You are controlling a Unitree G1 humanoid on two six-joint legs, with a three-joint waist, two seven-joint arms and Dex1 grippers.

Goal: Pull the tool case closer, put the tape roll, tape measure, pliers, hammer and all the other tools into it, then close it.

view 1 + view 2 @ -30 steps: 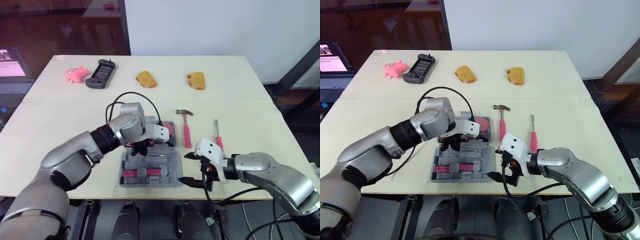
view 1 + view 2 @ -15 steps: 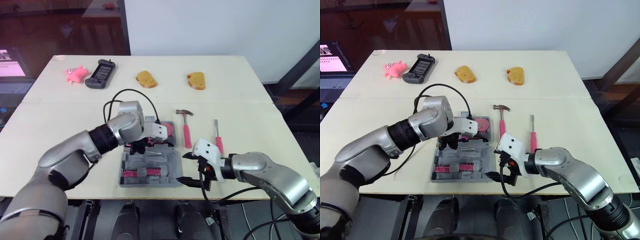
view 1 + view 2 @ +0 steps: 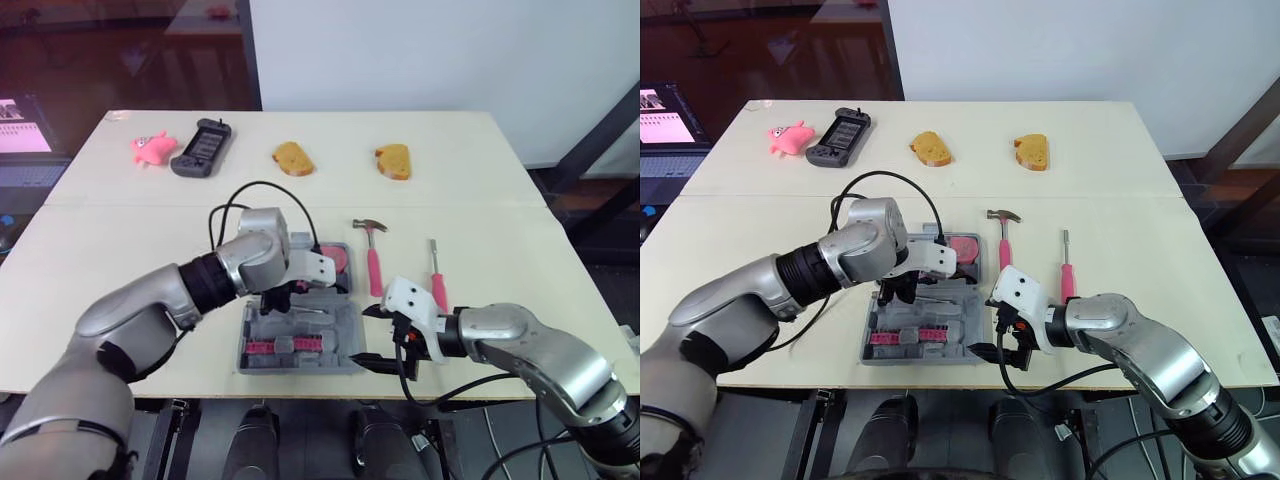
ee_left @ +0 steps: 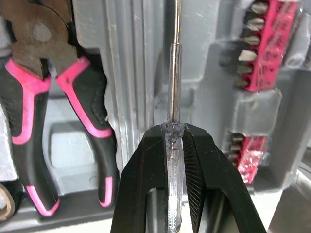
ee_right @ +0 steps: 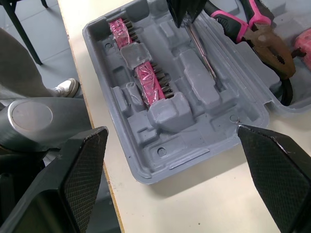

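The grey tool case (image 3: 256, 345) lies open near the table's front edge. My left gripper (image 3: 282, 295) is over the case, shut on the clear handle of a thin screwdriver (image 4: 173, 99) whose shaft lies along a moulded slot. Pink-handled pliers (image 4: 34, 97) rest in the case beside it, and pink bit holders (image 4: 262, 43) sit in their own slots. Something pink (image 3: 339, 260) sits at the case's far right corner. My right gripper (image 3: 380, 335) stands open at the case's front right corner, holding nothing. The pink hammer (image 3: 373, 258) and a pink screwdriver (image 3: 436, 272) lie on the table to the case's right.
At the back of the table lie a pink toy (image 3: 151, 147), a dark handheld device (image 3: 203, 147) and two bread slices (image 3: 293, 157) (image 3: 393, 160). The table's front edge (image 3: 200, 392) runs just below the case. A black cable (image 3: 262, 190) loops off my left wrist.
My right gripper has edged left toward the case's front right corner. My left gripper has stayed over the case, still shut on the clear screwdriver.
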